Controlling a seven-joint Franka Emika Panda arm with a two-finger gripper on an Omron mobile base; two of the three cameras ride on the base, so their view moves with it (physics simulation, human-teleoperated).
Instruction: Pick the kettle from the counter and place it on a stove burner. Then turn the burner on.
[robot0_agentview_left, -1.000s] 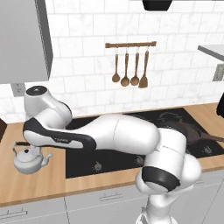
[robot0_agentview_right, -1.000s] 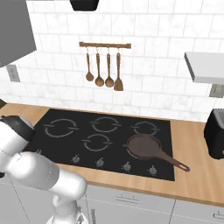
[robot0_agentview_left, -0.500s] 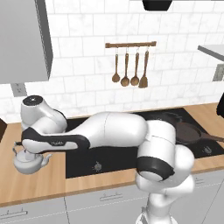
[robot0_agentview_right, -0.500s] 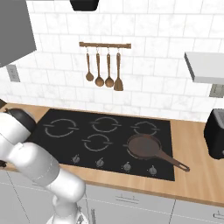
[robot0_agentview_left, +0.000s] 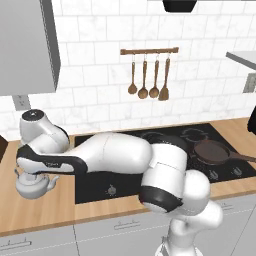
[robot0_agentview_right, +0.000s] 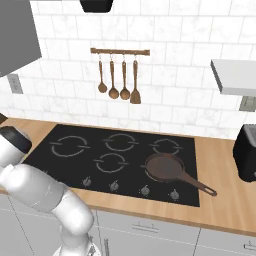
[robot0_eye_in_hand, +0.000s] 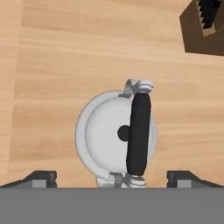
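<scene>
Arm stretched far left, low over the surface, my claw pointing straight down above the kettle, fingertips spread wide either side, gripping nothing. Kettle silvery, black handle, upright on wood left of the cooktop. Bare wood around; knife block well apart.

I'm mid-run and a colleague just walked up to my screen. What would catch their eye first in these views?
Probably the big white arm stretched low across the cooktop to the counter's left end, its hand right above the kettle. In the hand view, the open gripper straddles the kettle's black handle. Next, the dark frying pan on the cooktop's right side.
</scene>
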